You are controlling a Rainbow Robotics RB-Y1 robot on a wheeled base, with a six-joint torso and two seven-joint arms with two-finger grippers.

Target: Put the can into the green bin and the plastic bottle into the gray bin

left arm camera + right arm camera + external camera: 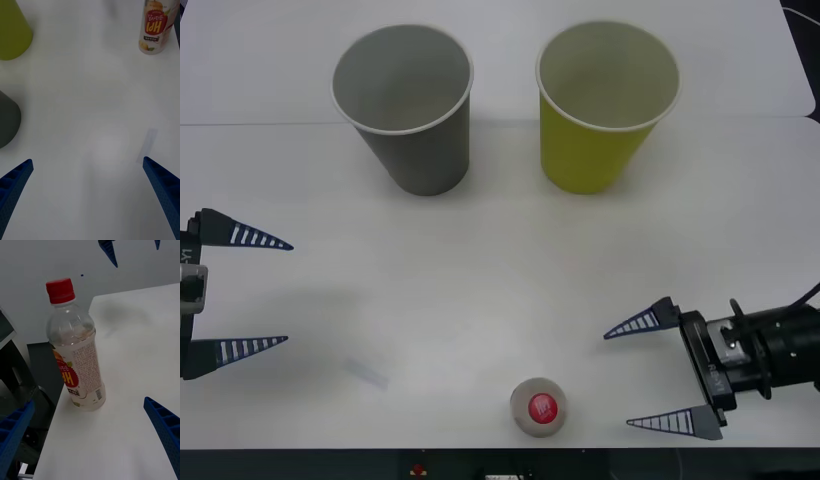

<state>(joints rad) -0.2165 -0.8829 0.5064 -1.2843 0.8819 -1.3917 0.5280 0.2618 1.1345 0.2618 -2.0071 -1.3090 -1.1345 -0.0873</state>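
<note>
I see the plastic bottle (538, 407) standing upright near the front edge of the white surface (480, 270), just beside my right pincer (650, 375), whose fingers are spread wide and point toward it without touching. My left pincer (265, 292) is also wide, holding nothing, well apart from the bottle. Beyond both pincers stand the gray bin (405, 105) and the green bin (605, 105), side by side, upright.
</note>
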